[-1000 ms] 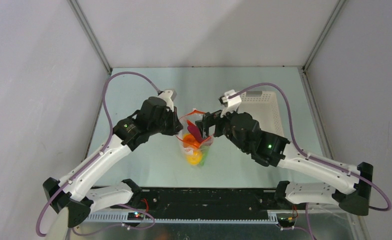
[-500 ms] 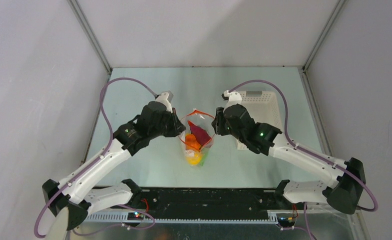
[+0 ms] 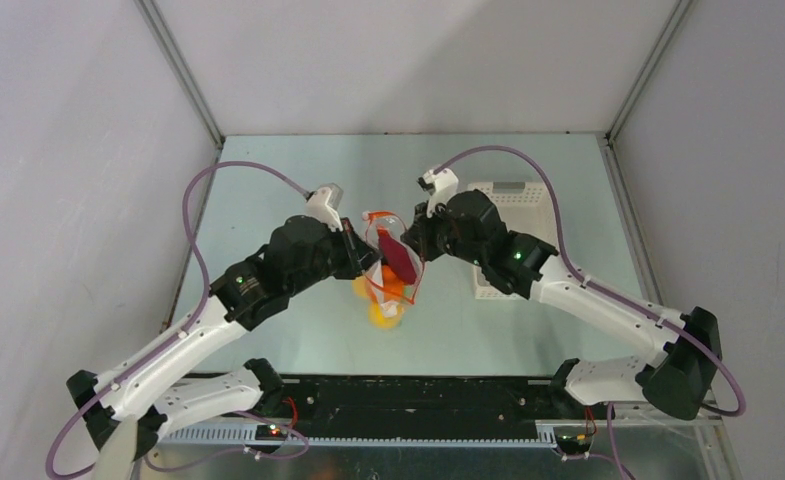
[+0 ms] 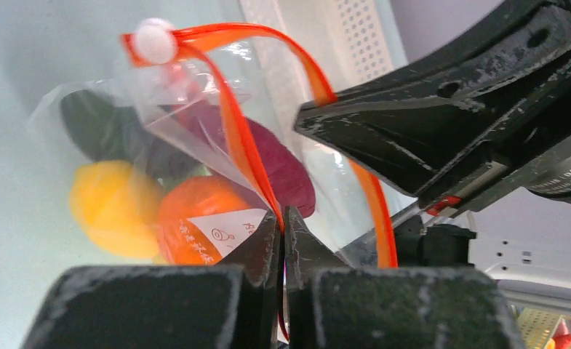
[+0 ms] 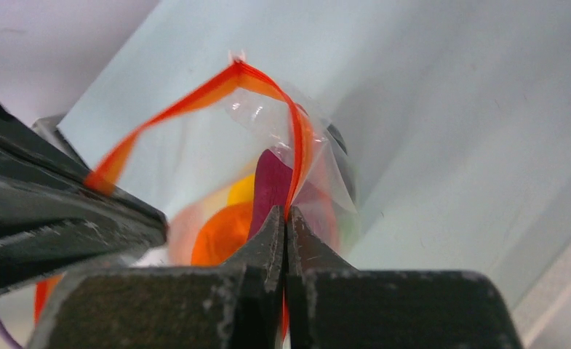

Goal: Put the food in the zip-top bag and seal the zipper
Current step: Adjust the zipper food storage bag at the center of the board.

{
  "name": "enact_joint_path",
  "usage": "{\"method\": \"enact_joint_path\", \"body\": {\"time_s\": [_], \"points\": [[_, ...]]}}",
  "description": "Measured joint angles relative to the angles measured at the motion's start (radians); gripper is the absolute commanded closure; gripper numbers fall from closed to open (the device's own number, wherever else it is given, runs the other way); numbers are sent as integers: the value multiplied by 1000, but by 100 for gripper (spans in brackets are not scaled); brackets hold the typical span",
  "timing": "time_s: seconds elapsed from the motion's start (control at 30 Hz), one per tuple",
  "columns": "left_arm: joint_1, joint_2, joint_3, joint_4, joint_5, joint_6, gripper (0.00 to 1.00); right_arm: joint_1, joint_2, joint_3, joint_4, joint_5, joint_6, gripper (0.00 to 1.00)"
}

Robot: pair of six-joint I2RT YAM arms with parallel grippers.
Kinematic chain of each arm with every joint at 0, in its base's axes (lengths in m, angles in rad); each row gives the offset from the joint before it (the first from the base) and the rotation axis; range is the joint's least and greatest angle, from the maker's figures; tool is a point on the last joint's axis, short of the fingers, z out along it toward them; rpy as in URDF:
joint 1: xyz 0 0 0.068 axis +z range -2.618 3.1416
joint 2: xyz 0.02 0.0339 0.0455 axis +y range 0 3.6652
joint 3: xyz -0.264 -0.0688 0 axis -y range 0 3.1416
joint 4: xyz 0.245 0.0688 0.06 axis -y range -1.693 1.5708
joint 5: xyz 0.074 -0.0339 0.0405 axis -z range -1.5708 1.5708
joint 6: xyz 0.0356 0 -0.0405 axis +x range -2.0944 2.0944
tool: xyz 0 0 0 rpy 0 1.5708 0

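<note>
**Between the two arms: bag mouth held open by its opposite lips**

Between the arms, over the middle of the worktop, the zip-top bag hangs with the food inside: purple piece, orange and a lemon. The left gripper has its fingers pressed together on the left lip of the zipper. The right gripper is clamped likewise on the right lip. The strip loops open between the two pinch points. Its long axis runs away from the bases, with a white tab at the far end.

Judgement: loading looks complete. Sealing turns on bringing the lips together, so each pinch must travel toward the other; neither arm is nearer. Risk: slack film folding between the tracks.
</note>
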Motion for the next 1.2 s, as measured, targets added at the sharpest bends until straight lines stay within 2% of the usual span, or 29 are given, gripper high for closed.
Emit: {"method": "enact_joint_path", "body": {"time_s": [0.2,0.33,0.43,0.63,0.73,0.8,0.83,0.97,1.1,1.2], "points": [[-79,0,0,72,-78,-48,92,-12,69,96,45,-158,-115,100],[-142,33,-5,136,-172,-92,82,-34,113,126,58,-268,-177,100],[-193,77,-6,179,-228,-104,79,-71,135,128,40,-349,-217,100],[-244,205,-3,263,-238,-75,74,-159,175,129,-35,-492,-269,100],[-249,250,-3,264,-228,-60,64,-167,192,129,-61,-530,-294,100],[-249,260,-2,256,-222,-46,49,-167,192,128,-77,-552,-308,100],[-249,259,1,242,-223,-27,36,-167,192,129,-81,-561,-314,100],[-249,221,5,200,-217,55,4,-179,188,129,-99,-586,-338,100],[-262,103,14,180,-197,173,0,-193,188,129,-113,-602,-357,100],[-262,-31,15,145,-248,248,0,-204,188,129,-121,-628,-364,100]]}}
